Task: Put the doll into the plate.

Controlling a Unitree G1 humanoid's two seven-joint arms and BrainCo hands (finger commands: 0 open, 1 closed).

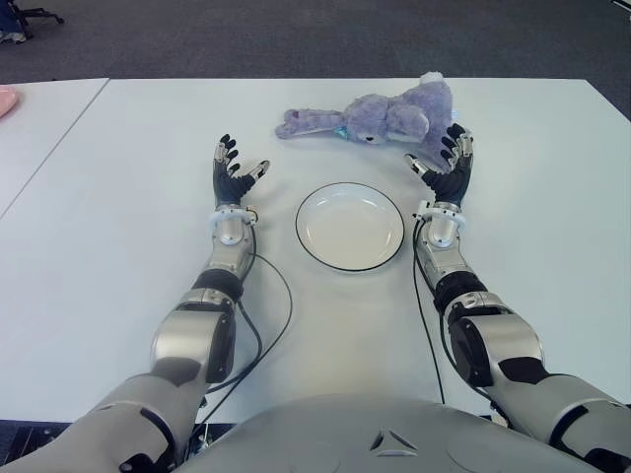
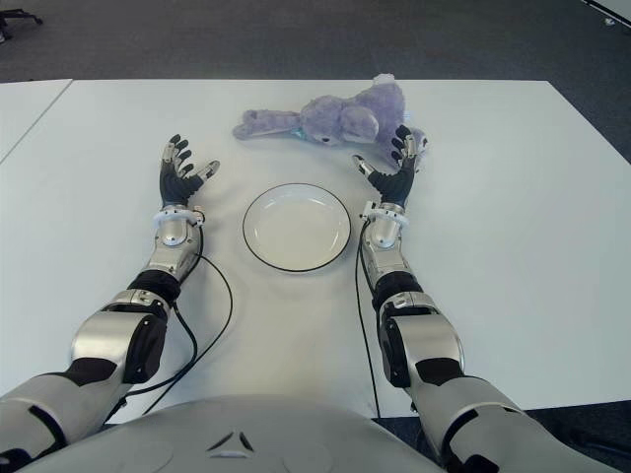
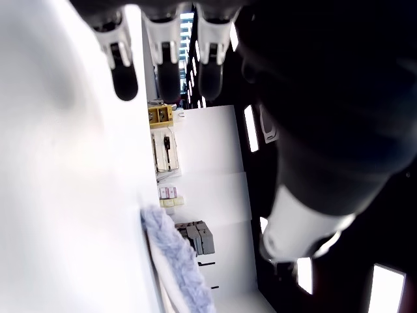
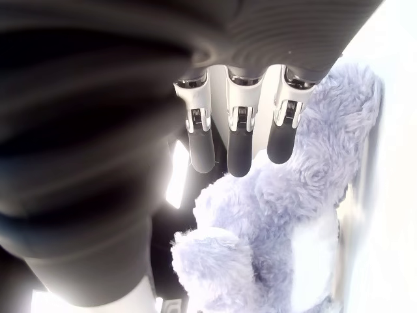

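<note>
A purple plush rabbit doll (image 1: 380, 116) lies on its side on the white table (image 1: 118, 246), beyond the plate. The white plate (image 1: 350, 227) with a dark rim holds nothing and sits between my two hands. My right hand (image 1: 446, 161) is open, fingers spread, right next to the doll's near end; its wrist view shows the doll's fur (image 4: 293, 222) close to the fingertips (image 4: 238, 156), with no grasp. My left hand (image 1: 234, 174) is open to the left of the plate, holding nothing. A strip of the doll (image 3: 176, 261) shows far off in the left wrist view.
Dark carpet (image 1: 296, 39) lies past the table's far edge. A second white table (image 1: 39, 128) adjoins on the left, with a pink object (image 1: 6, 101) at its far edge. Black cables (image 1: 261, 325) run along my forearms.
</note>
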